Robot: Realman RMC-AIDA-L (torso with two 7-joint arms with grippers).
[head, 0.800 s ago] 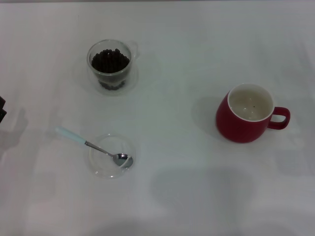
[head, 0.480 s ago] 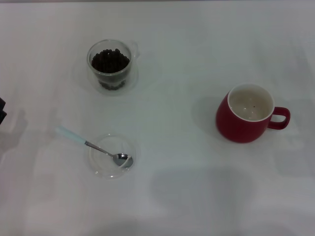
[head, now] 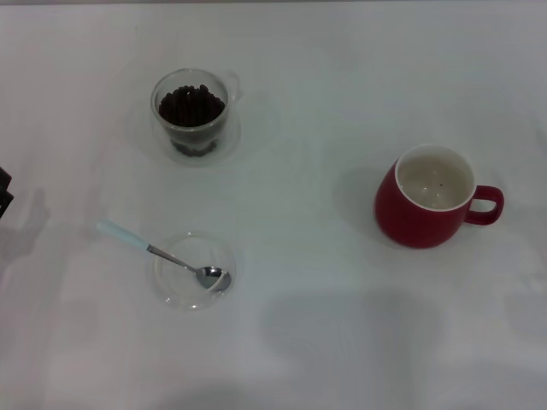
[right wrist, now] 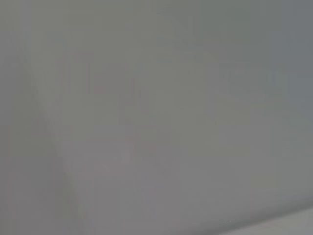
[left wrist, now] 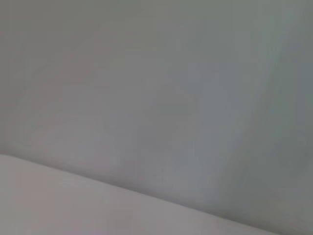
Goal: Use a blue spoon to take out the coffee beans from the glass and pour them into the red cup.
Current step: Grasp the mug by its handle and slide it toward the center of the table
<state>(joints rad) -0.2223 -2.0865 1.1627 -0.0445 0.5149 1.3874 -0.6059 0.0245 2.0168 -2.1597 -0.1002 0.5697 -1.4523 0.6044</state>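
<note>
Your left gripper (head: 3,190) shows only as a small dark sliver at the left edge of the head view, level with the space between the glass and the spoon and well apart from both; you cannot tell from that sliver how its fingers stand, and it casts a faint shadow on the white tabletop (head: 299,342) just beside it. Your right gripper is out of the head view altogether, and both wrist views give you only plain pale grey surface with nothing of the task in them. Nearest the left gripper lies the small teaspoon with a pale light-blue handle and a shiny silver neck and bowl (head: 162,254): its bowl rests inside a flat shallow clear round dish (head: 175,289) on the near left of the table, while the handle slants up and out over the dish's rim toward the left, its tip above the bare tabletop. Farther back on the left stands the small clear thick-walled glass cup (head: 193,115), upright, with its little clear handle turned to the right, and it is filled most of the way with small dark brown oval coffee beans (head: 191,106). Well apart on the right stands the rounded dark-red ceramic mug (head: 425,213), upright, its red loop handle pointing right; its cream-white inside shows a tiny dark speck or two, too small to identify. Nothing touches the spoon, the glass or the mug.
</note>
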